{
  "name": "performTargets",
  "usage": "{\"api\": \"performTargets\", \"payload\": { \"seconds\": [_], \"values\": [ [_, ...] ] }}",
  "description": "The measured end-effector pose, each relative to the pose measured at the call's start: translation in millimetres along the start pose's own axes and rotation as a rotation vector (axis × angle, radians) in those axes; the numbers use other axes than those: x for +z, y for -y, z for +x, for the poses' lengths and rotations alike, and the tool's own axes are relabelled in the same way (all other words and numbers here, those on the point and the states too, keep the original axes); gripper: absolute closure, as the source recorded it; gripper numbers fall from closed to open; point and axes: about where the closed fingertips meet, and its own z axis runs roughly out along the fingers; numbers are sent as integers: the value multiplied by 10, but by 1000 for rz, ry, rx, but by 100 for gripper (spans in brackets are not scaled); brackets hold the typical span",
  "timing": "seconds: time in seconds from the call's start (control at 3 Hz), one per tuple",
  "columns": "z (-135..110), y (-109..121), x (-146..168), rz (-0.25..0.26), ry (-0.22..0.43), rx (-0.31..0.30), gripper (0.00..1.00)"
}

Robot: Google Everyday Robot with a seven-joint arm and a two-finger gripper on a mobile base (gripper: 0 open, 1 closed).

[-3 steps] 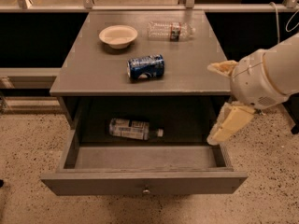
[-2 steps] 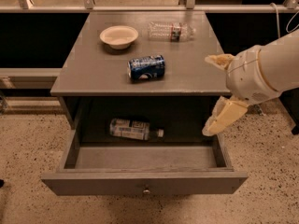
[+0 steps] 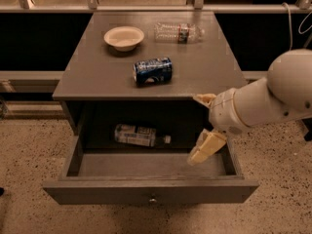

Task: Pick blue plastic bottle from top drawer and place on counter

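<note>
Gripper point(image 3: 195, 129) is over the right end of the open top drawer point(image 3: 97, 191), just in front of the counter point(image 3: 207, 65) edge. Fingers are spread wide, nothing between them: one up at counter-edge height, the other angled down into the drawer. The white arm point(image 3: 265, 101) comes in from the right.

Blue plastic bottle point(image 3: 138, 135) lies on its side at the back of the drawer, left of centre, cap toward the gripper, well apart from it.

On the counter: dark blue can point(image 3: 153, 71) on its side near the middle, shallow bowl point(image 3: 124, 37) back left, clear bottle point(image 3: 178, 32) lying back right.
</note>
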Motion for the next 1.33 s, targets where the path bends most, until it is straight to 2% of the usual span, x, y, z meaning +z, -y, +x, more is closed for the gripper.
{"api": "performTargets", "payload": {
  "seconds": [0.33,0.67,1.33],
  "values": [
    [222,-131,628,-26,65,39,8],
    [251,-72,898,-28,98,38,19],
    [260,187,1538,5,119,35,16]
  ]
}}
